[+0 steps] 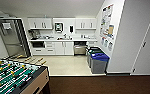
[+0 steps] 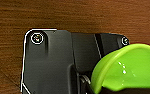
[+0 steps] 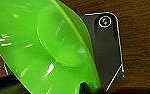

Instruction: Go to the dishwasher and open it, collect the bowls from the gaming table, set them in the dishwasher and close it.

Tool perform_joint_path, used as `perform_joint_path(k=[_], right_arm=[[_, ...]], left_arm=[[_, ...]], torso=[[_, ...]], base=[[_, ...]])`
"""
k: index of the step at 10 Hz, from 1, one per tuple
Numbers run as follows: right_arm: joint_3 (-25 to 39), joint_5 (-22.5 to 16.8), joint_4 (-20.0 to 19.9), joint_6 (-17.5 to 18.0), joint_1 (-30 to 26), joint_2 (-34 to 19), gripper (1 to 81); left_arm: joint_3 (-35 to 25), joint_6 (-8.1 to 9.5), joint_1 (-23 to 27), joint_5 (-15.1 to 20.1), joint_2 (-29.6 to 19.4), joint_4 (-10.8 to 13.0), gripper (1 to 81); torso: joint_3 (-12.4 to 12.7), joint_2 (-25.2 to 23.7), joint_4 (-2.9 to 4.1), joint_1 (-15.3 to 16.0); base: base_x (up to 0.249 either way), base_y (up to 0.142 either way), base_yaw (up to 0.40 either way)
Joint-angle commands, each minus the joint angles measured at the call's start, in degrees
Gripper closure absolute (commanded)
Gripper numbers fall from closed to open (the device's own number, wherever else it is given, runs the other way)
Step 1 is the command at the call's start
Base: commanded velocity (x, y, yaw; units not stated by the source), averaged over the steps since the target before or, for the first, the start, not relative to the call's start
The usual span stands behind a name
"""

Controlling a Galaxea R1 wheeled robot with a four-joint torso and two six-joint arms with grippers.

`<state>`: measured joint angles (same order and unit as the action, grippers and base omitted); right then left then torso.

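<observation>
My left claw (image 2: 91,86) carries the lime bowl (image 2: 126,68), my right claw (image 3: 87,87) the wide green bowl (image 3: 41,50); I cannot tell either grip. Both bowls look empty. The dishwasher (image 1: 80,48) stands open under the worktop (image 1: 63,39) ahead.

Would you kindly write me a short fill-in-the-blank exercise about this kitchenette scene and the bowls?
1. The front bin has a ____ lid.
2. The dishwasher sits under the ____.
3. The football table has a ____ field.
4. Both bowls, the small bowl and the wide bowl, are ____.

Missing words: blue; counter; green; green
</observation>
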<state>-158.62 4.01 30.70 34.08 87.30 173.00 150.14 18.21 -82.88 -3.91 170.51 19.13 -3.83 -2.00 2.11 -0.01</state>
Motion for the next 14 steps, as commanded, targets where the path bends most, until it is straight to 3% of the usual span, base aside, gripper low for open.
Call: perform_joint_path(k=[1, 14], right_arm=[[0.52, -2.43, 0.86, -0.51, -2.69, 0.18, 81.1], [0.43, -2.34, 0.77, -0.42, -3.04, 0.18, 81.1]], left_arm=[[-0.20, -0.02, 3.21, 2.33, -0.34, 0.30, 81.1], [-0.20, -0.02, 3.21, 1.10, -0.34, 0.30, 81.1]], torso=[[0.00, 0.00, 0.00, 0.01], [0.00, 0.00, 0.00, 0.01]], base=[[0.205, 0.000, 0.000], [0.206, 0.000, 0.000]])
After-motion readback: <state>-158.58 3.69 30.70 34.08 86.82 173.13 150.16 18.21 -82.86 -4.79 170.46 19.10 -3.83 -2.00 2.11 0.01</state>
